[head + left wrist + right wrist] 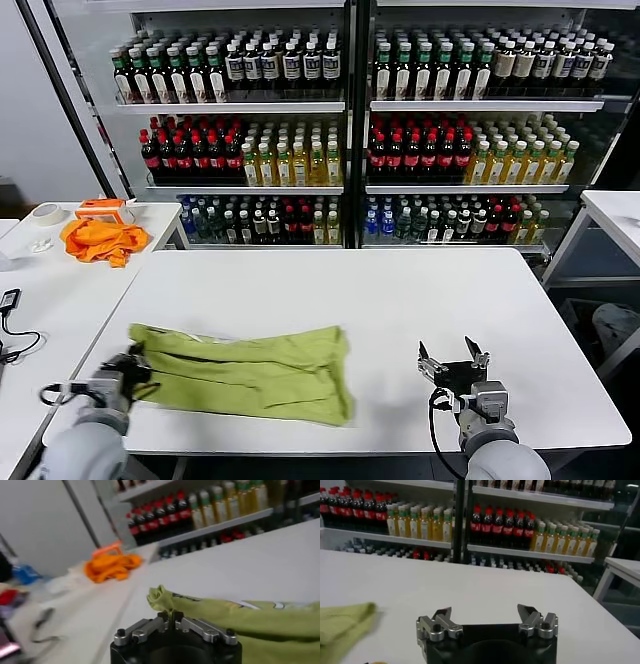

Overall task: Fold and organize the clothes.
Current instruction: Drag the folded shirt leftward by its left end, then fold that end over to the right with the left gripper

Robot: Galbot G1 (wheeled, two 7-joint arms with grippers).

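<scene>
Low at the table edge, left claw pinches the shirt; right claw gapes.

Lighting is bright and even from overhead; my white table shows only a soft sheen and the green shirt casts a thin shadow at its near edge. From my left claw the orange cloth and bottles are smeared. Head view sharp; shelves bow slightly.
</scene>
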